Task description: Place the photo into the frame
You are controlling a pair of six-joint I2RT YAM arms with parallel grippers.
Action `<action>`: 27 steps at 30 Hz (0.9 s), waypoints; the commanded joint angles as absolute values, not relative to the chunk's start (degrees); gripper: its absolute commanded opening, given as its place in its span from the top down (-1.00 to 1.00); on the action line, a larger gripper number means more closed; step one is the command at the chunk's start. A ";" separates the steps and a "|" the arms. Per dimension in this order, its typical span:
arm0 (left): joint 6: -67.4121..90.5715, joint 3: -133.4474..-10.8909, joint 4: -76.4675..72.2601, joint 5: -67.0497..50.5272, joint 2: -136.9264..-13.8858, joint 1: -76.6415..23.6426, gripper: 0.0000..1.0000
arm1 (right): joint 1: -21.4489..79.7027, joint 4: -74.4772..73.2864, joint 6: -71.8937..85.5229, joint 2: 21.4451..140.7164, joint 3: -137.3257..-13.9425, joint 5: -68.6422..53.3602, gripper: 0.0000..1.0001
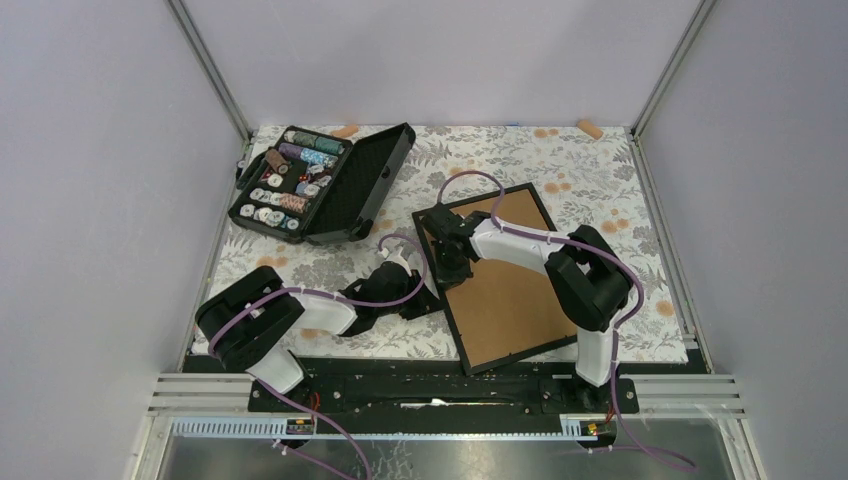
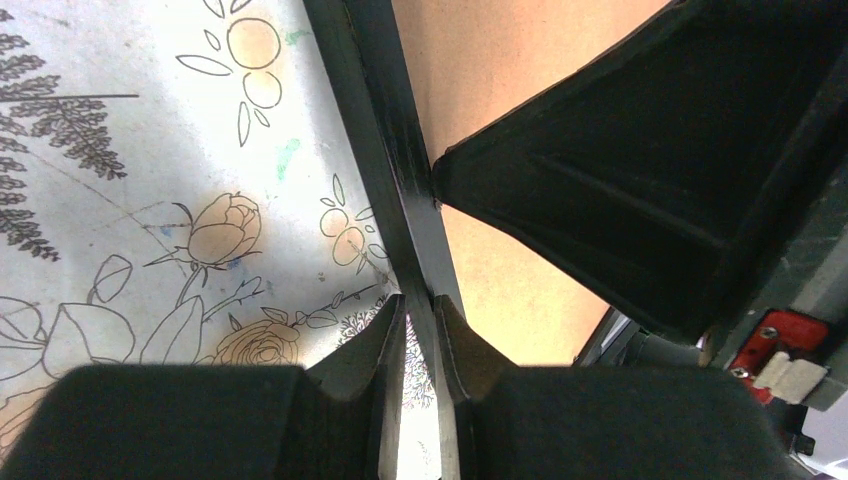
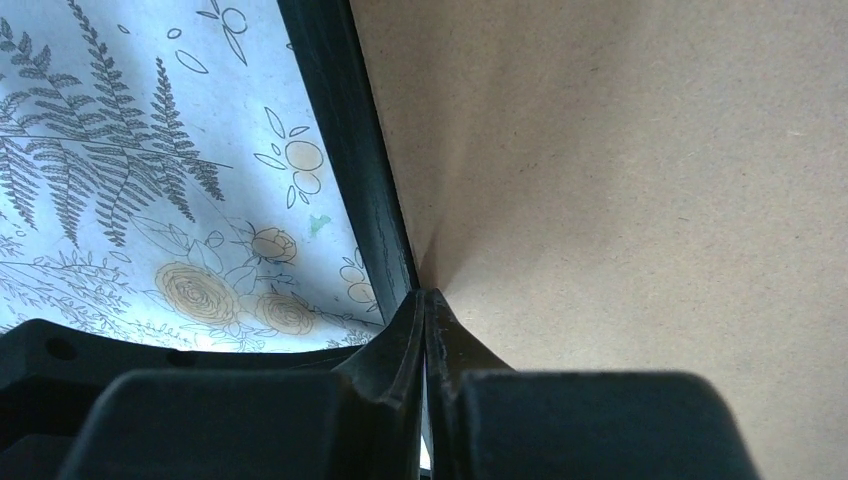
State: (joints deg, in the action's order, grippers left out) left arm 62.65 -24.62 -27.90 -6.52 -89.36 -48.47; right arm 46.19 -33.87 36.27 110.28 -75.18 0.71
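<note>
The frame (image 1: 441, 283) lies back up right of the table's centre, its brown board (image 1: 510, 290) facing me. My left gripper (image 2: 420, 305) is shut on the frame's black left rim (image 2: 385, 130), which runs between its fingertips. My right gripper (image 3: 425, 295) is shut, with its tips together against the board (image 3: 620, 180) just inside the rim (image 3: 345, 130). Whether it pinches anything there I cannot tell. In the top view the left gripper (image 1: 432, 300) and the right gripper (image 1: 452, 268) sit close together along that left rim. The photo is out of view.
An open black case of poker chips (image 1: 320, 185) stands at the back left, close to the frame's far corner. Two small orange pieces (image 1: 345, 131) (image 1: 590, 128) lie at the back edge. Floral cloth (image 1: 330, 270) covers the table, with walls on three sides.
</note>
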 commanded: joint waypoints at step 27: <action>58.74 -20.90 -12.57 1.46 -91.50 -47.06 0.67 | 39.24 -16.10 50.52 101.52 -52.39 -4.86 1.00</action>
